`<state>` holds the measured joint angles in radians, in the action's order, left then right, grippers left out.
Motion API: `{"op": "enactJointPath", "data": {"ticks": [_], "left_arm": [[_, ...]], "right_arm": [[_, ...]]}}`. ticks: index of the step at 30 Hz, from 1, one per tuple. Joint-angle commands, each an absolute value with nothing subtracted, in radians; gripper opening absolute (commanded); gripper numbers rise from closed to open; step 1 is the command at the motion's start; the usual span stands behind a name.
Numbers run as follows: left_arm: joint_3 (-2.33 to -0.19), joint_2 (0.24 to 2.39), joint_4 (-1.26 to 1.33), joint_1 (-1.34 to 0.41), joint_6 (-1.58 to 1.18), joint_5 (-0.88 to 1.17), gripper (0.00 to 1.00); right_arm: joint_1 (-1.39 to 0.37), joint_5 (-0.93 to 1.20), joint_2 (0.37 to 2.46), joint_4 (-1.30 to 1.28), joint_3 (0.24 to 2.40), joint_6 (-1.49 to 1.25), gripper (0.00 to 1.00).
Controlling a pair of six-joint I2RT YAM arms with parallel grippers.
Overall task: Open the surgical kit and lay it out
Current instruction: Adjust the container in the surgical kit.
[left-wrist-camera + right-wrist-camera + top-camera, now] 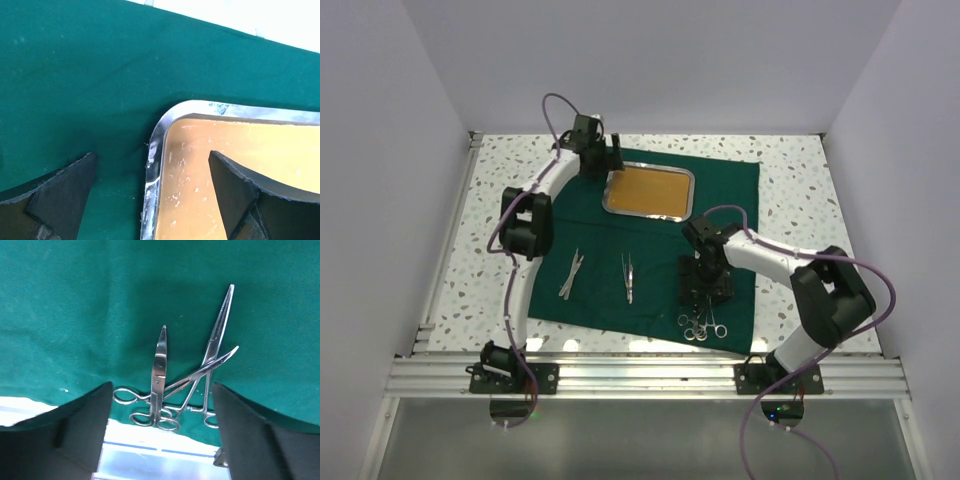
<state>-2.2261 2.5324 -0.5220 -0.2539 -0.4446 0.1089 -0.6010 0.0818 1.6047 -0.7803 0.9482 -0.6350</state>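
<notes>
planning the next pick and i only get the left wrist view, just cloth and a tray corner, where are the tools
Observer: None are in the tray; they all lie on the green cloth outside it.
Operator: whats the right end effector over
Observer: It hangs open above scissors and clamps piled at the cloth's near edge.
Operator: anything on my side
Observer: Two tweezers, one on the cloth's left part, another near its middle.

This looks like a robot laboratory cell: plain white walls close the speckled desk at its far, left and right edges. An aluminium profile rail runs along the near edge, where the left arm and the right arm are bolted, by a dark green cloth.
</notes>
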Motion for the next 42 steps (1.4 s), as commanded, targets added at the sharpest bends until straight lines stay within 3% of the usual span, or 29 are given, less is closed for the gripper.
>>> {"op": "enactJointPath", "data": {"ticks": [1, 12, 24, 32, 42], "left_arm": [[-2.246, 2.589, -0.508, -0.221, -0.433, 0.109, 0.99], [-2.324, 2.655, -0.469, -0.126, -0.462, 0.120, 1.00], [-2.385, 2.662, -0.427, -0.054, -0.469, 0.152, 1.00], [-2.093, 2.230, -0.287, -0.054, -0.466, 0.184, 1.00], [-1.653, 1.631, -0.481, -0.129, -0.367, 0.107, 1.00]], "right_arm": [[-0.604, 0.083, 1.600, -0.775, 1.020, -0.585, 0.86], [-0.588, -0.058, 1.767, -0.893, 1.421, -0.439, 0.87], [-0.385, -0.012, 2.010, -0.969, 1.799, -0.390, 0.87], [-0.371, -0.066, 1.863, -0.896, 1.778, -0.396, 0.91], [-0.371, 0.029, 1.468, -0.868, 1.534, -0.394, 0.99]]}}
